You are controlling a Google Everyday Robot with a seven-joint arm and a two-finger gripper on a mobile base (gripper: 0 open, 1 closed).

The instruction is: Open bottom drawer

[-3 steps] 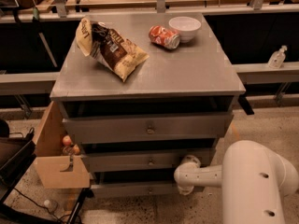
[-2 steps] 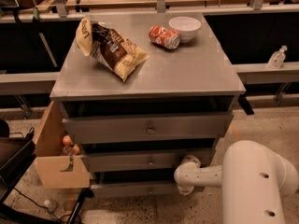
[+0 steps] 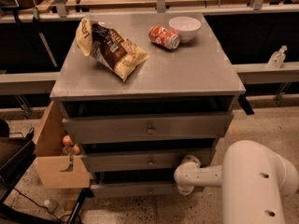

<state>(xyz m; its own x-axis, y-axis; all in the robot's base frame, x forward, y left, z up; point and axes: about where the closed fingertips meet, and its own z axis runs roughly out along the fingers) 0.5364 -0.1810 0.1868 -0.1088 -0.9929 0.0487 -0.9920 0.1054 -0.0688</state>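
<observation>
Where three drawers (image 3: 149, 129) stack, tool (image 3: 186, 177) flanks bottom drawer (image 3: 131, 189).

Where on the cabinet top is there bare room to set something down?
Bare: the front right of the cabinet top, ahead of the soda can and bowl, beside the chip bag. Crowded: the back half. The pincer sits low, by the right end of the bottom drawer.

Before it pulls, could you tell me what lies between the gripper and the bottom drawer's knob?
Camera view: only bare drawer front; the gripper sits at the right end of the bottom drawer.
</observation>
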